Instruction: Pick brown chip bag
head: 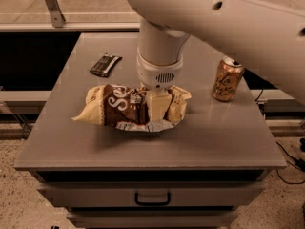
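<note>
Brown chip bag (pixel 119 109) in end effector's (pixel 159 109) grip

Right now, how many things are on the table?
3. The brown chip bag lies in the middle under the gripper, a small dark wrapper sits behind it to the left, and a gold can stands at the right. Something could hide behind the arm.

Table (pixel 228 142): brown chip bag (pixel 119 109) under gripper (pixel 166 110), wrapper (pixel 105 64), can (pixel 227 79).

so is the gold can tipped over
No, the gold can stands upright on the table, apart from the brown chip bag where the claw sits.
</note>
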Controlling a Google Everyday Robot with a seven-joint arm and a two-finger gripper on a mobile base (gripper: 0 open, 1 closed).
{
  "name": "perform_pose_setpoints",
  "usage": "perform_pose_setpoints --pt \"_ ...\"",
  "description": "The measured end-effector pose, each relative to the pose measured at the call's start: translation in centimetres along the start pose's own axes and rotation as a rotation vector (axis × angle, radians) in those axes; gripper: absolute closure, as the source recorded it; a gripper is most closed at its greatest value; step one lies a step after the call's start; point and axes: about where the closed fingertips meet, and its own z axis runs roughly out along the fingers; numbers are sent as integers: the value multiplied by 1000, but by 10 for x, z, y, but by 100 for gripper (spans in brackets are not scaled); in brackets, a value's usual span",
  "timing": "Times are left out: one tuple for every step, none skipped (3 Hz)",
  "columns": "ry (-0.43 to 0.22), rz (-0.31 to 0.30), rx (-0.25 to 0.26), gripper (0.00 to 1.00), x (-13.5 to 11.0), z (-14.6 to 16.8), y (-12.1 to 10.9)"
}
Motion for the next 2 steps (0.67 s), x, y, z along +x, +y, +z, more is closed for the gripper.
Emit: perform_pose_setpoints --pt "-50 -15 72 100 -16 -55 3" --pt "-50 -15 72 100 -16 -55 3"
